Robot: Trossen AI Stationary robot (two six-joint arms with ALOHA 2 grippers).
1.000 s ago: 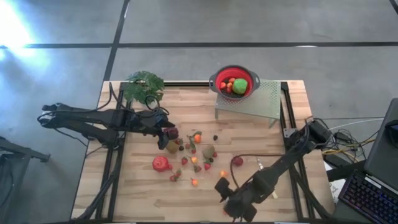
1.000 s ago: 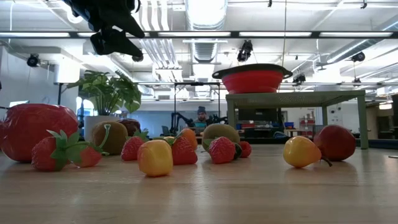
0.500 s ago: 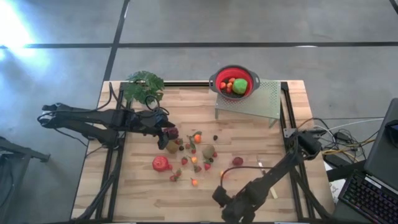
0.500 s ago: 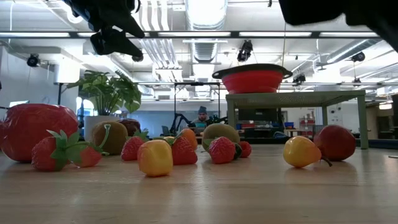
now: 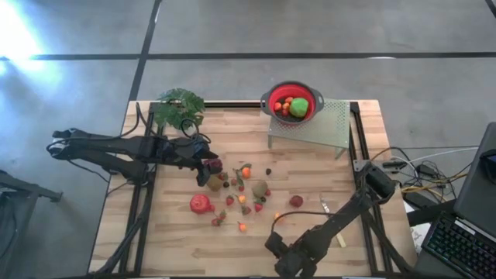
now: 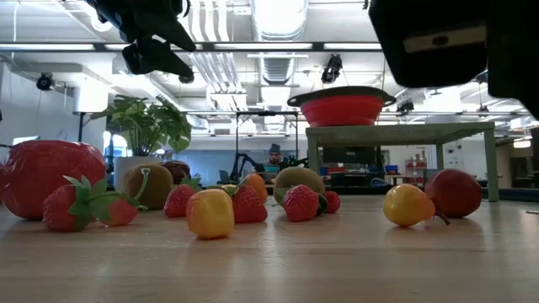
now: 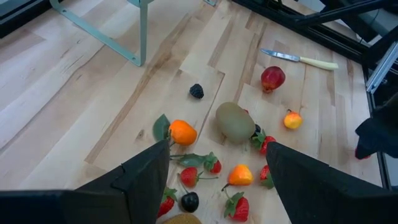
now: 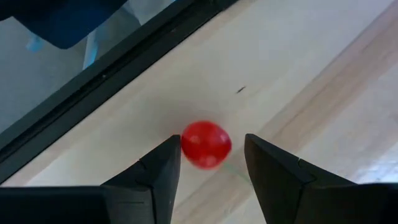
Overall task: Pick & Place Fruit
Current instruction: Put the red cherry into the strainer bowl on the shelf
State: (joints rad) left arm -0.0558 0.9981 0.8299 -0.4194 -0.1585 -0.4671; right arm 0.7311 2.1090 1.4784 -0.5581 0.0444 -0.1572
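Observation:
Several small toy fruits lie scattered mid-table (image 5: pixel 242 190): a large magenta-red one (image 5: pixel 201 204), a brown kiwi (image 7: pixel 235 121), a red apple (image 6: pixel 455 192), strawberries and orange pieces. My left gripper (image 7: pixel 217 149) hangs open above the left part of this cluster (image 5: pixel 211 164). My right gripper (image 8: pixel 212 142) is open at the table's near edge (image 5: pixel 283 260). Its fingers stand on either side of a small red ball fruit (image 8: pixel 206 144) that rests on the wood.
A red colander (image 5: pixel 292 101) holding green and orange fruit sits on a pale green perforated stand (image 5: pixel 322 124) at the far right. A potted plant (image 5: pixel 178 107) stands at the far left corner. A pale-handled knife (image 7: pixel 301 59) lies right of the fruit.
My right arm has moved toward the table's near edge and a little left, and has come into the low view at its upper right. The fruits have stayed where they were.

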